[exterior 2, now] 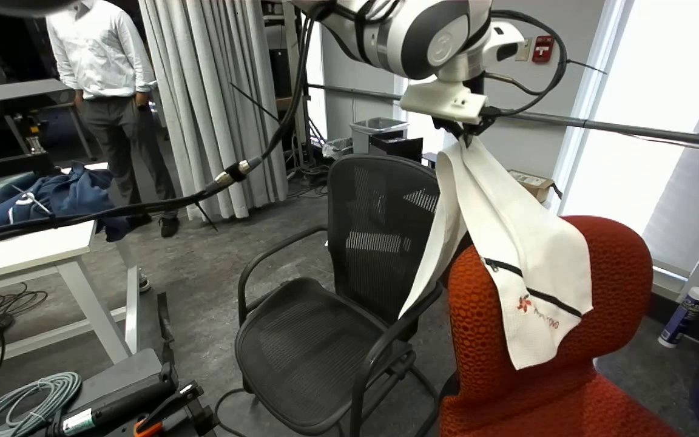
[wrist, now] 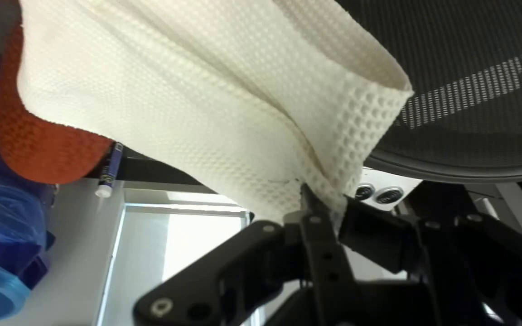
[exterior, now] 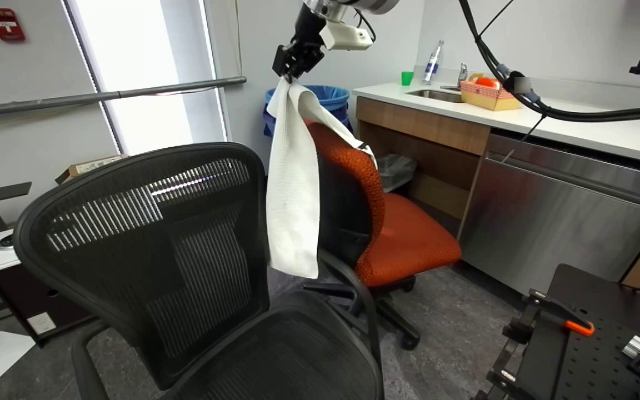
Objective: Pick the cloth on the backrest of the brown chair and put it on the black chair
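Observation:
The white cloth (exterior: pixel 293 194) is pinched near its middle and lifted by my gripper (exterior: pixel 290 76). In an exterior view, the gripper (exterior 2: pixel 466 137) is above and between the two chairs. One end of the cloth (exterior 2: pixel 547 243), with a black stripe and red print, lies over the brown chair's backrest (exterior 2: pixel 619 273). The other end hangs between the brown chair (exterior: pixel 409 239) and the black chair (exterior: pixel 209 266); I cannot tell if it touches the black chair (exterior 2: pixel 307 358). In the wrist view the fingers (wrist: pixel 322 201) are closed on the cloth (wrist: pixel 188 108); the black mesh (wrist: pixel 469 113) shows at right.
A blue-lined bin (exterior: pixel 328 99) stands behind the brown chair, beside a counter (exterior: pixel 564 114) with a sink. The black chair's armrest (exterior 2: pixel 386 346) rises beside the hanging cloth. A dark perforated table (exterior: pixel 592 355) is at front right. A person (exterior 2: pixel 107 79) stands at the back.

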Robot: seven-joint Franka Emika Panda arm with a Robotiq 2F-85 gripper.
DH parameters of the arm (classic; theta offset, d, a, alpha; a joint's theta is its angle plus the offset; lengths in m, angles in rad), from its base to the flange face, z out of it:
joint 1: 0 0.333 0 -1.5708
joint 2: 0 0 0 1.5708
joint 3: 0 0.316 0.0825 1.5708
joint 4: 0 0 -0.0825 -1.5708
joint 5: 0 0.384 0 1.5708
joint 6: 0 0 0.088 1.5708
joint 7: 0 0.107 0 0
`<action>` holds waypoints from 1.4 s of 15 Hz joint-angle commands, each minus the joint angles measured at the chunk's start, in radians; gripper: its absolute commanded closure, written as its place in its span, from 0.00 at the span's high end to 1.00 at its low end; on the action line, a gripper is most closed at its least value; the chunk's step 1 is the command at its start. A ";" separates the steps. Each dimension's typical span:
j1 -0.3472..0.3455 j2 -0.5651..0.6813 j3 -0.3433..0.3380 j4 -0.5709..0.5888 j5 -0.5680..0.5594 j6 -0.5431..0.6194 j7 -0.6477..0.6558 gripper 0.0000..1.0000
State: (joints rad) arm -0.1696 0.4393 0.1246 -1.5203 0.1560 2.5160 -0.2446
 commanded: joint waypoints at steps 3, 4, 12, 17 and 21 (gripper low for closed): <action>0.036 -0.091 0.078 -0.018 0.093 -0.110 -0.137 0.00; 0.048 -0.105 0.088 -0.021 0.103 -0.131 -0.150 0.00; 0.143 -0.165 0.133 -0.012 0.152 -0.244 -0.219 0.00; 0.171 -0.174 0.125 -0.006 0.142 -0.287 -0.238 0.00; 0.176 -0.176 0.120 -0.007 0.133 -0.292 -0.239 0.00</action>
State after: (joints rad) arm -0.0039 0.2867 0.2638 -1.5251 0.2652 2.2559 -0.4529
